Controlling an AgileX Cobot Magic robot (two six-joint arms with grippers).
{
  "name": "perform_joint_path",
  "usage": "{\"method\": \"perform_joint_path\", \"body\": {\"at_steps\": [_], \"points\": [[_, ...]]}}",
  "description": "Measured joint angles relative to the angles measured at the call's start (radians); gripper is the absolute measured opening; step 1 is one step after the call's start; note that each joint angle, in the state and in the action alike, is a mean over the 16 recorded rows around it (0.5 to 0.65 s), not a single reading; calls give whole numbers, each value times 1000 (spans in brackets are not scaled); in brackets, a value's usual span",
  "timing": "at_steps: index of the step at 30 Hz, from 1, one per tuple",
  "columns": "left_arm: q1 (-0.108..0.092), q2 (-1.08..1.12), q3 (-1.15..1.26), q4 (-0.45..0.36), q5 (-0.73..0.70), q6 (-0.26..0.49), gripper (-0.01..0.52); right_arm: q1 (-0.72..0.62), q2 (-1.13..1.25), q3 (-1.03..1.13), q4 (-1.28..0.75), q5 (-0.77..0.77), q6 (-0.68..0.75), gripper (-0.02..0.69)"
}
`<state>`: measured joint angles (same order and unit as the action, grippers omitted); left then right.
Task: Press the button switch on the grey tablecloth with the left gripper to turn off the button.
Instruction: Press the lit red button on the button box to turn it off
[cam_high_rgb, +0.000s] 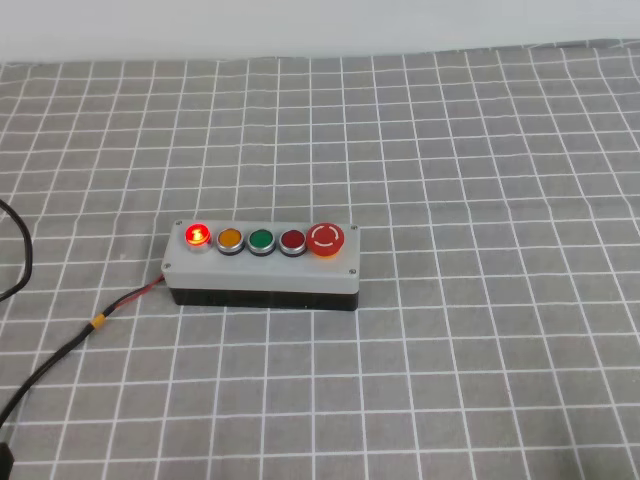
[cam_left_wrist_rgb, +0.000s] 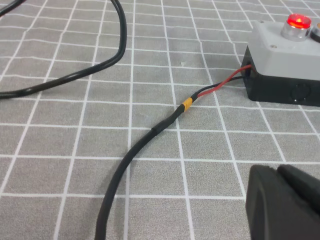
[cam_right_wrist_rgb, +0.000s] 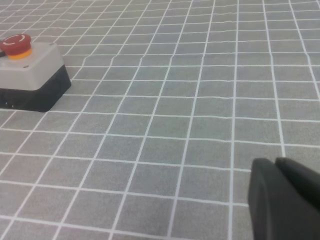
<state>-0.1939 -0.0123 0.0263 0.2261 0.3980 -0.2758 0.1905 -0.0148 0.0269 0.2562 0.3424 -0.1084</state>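
Note:
The button switch (cam_high_rgb: 262, 265) lies on the grey tablecloth (cam_high_rgb: 450, 150) left of centre, a light-grey box on a black base with five round buttons. The button (cam_high_rgb: 197, 236), bright red and lit, is at its left end; it also shows in the left wrist view (cam_left_wrist_rgb: 298, 22) on the box (cam_left_wrist_rgb: 285, 55). A red wire (cam_left_wrist_rgb: 225, 82) leaves the box's left end. My left gripper (cam_left_wrist_rgb: 280, 172) is shut and empty, low over the cloth, well short of the box. My right gripper (cam_right_wrist_rgb: 276, 165) is shut and empty, far right of the box (cam_right_wrist_rgb: 30, 82). The tip of my left gripper just shows at the bottom left edge of the exterior view.
A black cable (cam_high_rgb: 60, 355) with a yellow band (cam_left_wrist_rgb: 186, 104) runs from the wire toward the front left. Another black cable (cam_left_wrist_rgb: 100, 62) loops on the cloth at left. The big red mushroom button (cam_high_rgb: 326, 239) sits at the box's right end. The cloth's far edge (cam_high_rgb: 320, 58) meets a white wall.

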Motion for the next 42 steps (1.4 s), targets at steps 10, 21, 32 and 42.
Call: {"method": "perform_joint_path", "body": {"at_steps": [10,21,32,42], "points": [[0,0,0,0,0,0,-4,0,0,0,0,0,0,-16],[0,0,0,0,0,0,-3,0,0,0,0,0,0,-16],[0,0,0,0,0,0,-3,0,0,0,0,0,0,-16],[0,0,0,0,0,0,-3,0,0,0,0,0,0,-16]]}}
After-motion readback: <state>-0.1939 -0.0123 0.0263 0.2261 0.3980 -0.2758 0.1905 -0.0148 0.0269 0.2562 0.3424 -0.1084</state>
